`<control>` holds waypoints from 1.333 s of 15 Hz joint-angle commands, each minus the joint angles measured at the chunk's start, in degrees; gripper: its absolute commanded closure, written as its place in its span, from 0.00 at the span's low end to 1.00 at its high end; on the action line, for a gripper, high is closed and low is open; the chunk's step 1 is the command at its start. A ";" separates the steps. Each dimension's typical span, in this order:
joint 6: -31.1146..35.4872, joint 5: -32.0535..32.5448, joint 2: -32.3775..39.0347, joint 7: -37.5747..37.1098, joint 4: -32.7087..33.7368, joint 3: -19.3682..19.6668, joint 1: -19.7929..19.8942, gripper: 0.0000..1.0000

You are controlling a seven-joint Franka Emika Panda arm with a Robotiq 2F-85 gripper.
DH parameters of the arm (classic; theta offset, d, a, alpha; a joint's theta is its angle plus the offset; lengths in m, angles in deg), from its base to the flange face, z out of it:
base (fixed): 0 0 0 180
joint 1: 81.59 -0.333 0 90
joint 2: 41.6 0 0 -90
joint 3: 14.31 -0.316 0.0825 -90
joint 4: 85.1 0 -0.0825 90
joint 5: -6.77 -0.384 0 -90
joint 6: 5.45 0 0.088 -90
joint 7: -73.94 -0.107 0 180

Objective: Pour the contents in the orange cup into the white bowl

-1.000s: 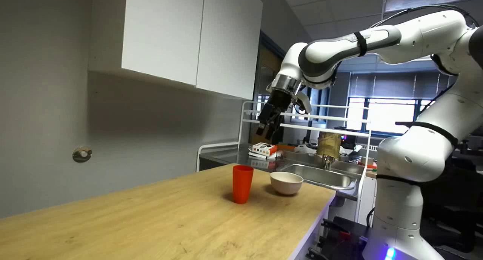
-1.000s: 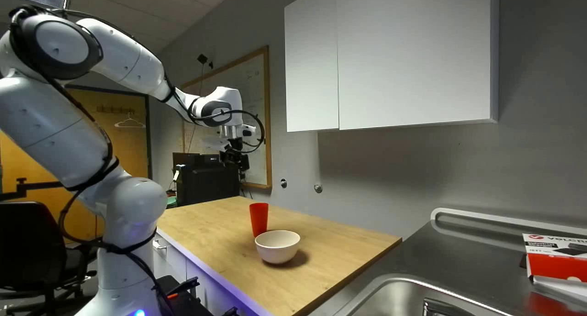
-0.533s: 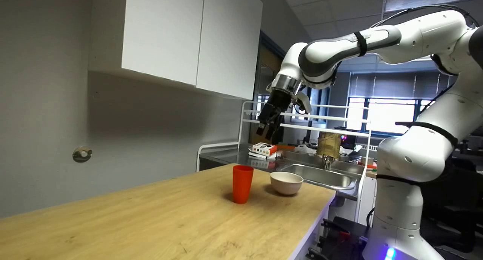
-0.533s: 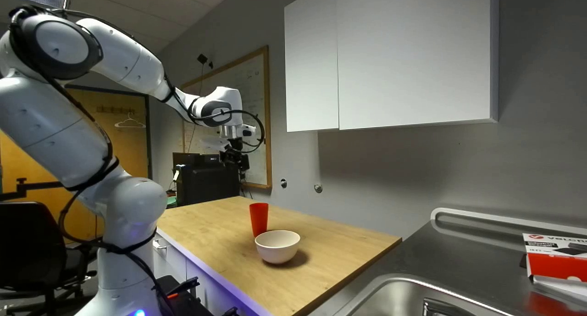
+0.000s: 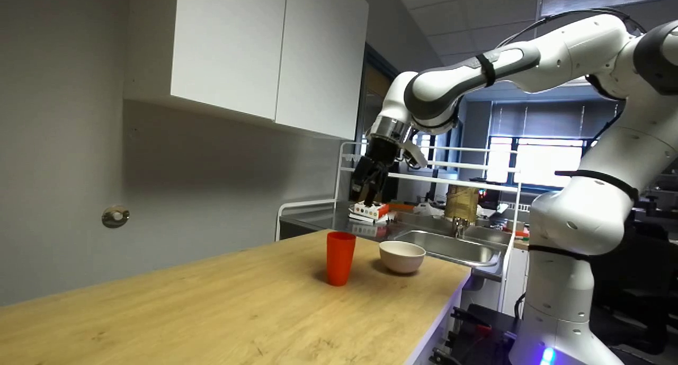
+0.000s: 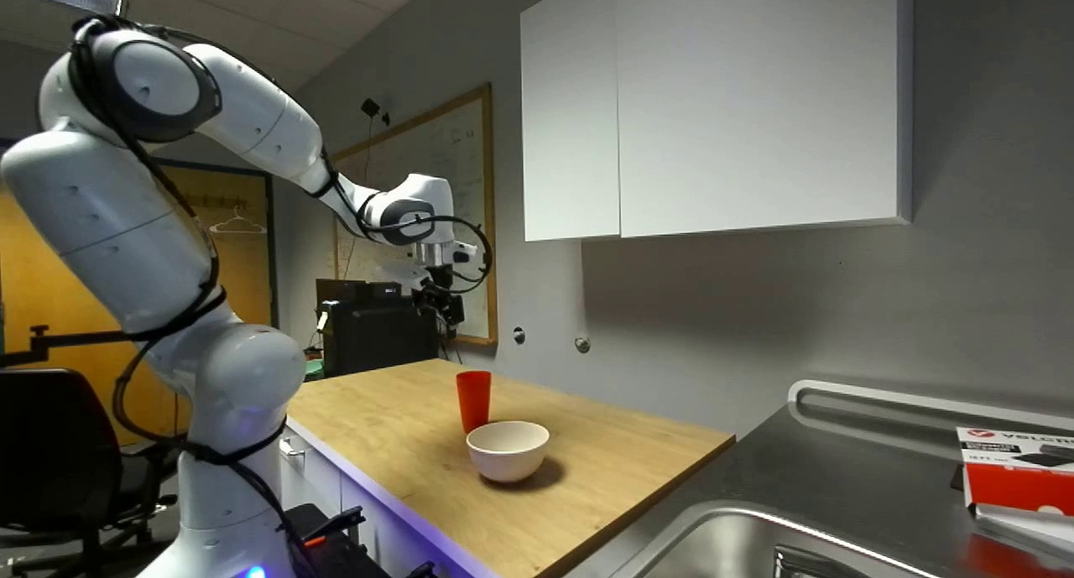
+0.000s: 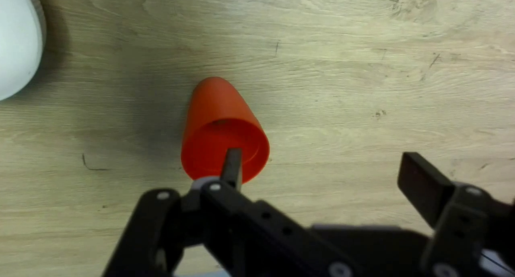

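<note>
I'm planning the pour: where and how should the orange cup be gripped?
Probably around mid-height, from the side away from the white bowl, which stands near: the orange cup is upright, with no visible handle and a wall tapering gently toward its base.

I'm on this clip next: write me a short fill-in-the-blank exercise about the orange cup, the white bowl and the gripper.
On the wooden tabletop, the orange cup stands with its mouth facing ____.
Of the cup and the white bowl, the taller is the ____.
The gripper has jaws that are not shut but ____.

Missing words: up; cup; open.
</note>
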State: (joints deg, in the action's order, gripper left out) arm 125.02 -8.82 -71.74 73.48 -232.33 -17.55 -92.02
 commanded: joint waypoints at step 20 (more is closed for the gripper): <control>7.54 10.29 35.75 -22.56 19.12 -3.32 2.30 0.48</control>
State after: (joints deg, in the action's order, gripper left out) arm 133.99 -0.58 -38.06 54.15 -215.97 -20.93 -89.50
